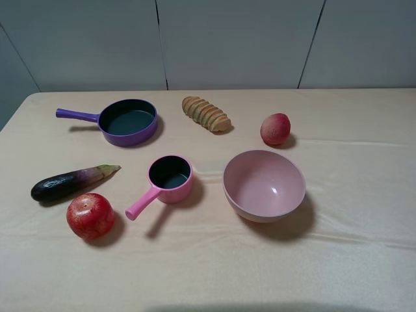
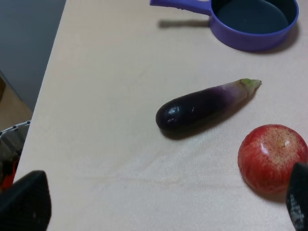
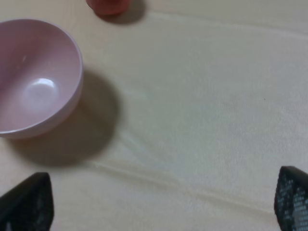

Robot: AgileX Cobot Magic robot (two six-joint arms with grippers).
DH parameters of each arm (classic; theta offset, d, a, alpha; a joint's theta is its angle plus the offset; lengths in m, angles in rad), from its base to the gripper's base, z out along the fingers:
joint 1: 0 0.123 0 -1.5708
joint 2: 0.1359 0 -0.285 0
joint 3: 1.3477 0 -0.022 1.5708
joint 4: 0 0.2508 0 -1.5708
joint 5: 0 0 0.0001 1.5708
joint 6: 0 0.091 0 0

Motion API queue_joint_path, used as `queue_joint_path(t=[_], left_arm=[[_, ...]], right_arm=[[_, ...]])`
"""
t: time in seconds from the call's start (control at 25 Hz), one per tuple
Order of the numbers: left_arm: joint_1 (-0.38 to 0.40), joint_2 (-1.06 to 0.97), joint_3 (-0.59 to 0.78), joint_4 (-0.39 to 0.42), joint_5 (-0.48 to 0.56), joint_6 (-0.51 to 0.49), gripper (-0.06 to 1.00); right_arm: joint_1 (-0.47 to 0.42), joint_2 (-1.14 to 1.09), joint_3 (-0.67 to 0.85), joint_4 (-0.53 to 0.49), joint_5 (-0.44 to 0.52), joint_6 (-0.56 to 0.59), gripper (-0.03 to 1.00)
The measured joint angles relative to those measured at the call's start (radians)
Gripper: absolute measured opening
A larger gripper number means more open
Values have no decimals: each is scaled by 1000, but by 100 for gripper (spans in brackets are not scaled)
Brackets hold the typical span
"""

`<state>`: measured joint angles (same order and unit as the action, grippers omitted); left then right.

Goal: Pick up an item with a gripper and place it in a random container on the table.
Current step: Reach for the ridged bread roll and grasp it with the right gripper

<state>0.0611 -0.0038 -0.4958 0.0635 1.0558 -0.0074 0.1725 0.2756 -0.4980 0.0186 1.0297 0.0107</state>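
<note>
The tan ridged bread roll [image 1: 206,114] lies at the back middle of the cream-clothed table [image 1: 364,260], nothing touching it. To its left rests the purple frying pan [image 1: 128,120] [image 2: 252,21], dark and empty inside, with its handle pointing left. Neither arm shows in the exterior high view. In the left wrist view, my left gripper [image 2: 161,202] is open over bare cloth near the eggplant, only its black fingertips [image 2: 24,204] in frame. My right gripper [image 3: 159,202] is open too, over bare cloth beside the pink bowl. Both hold nothing.
A dark purple eggplant [image 1: 71,182] [image 2: 202,105] and a red fruit [image 1: 90,215] [image 2: 272,158] lie front left. A pink saucepan [image 1: 169,177] sits mid-table beside an empty pink bowl [image 1: 264,185] [image 3: 33,77]. Another red fruit [image 1: 275,129] [image 3: 108,6] is back right.
</note>
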Motion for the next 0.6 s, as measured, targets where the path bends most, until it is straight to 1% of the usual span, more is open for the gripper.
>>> queue_joint_path(t=[0.6], left_arm=[[0,0,0,0,0,1,99]], right_arm=[[0,0,0,0,0,0,69]])
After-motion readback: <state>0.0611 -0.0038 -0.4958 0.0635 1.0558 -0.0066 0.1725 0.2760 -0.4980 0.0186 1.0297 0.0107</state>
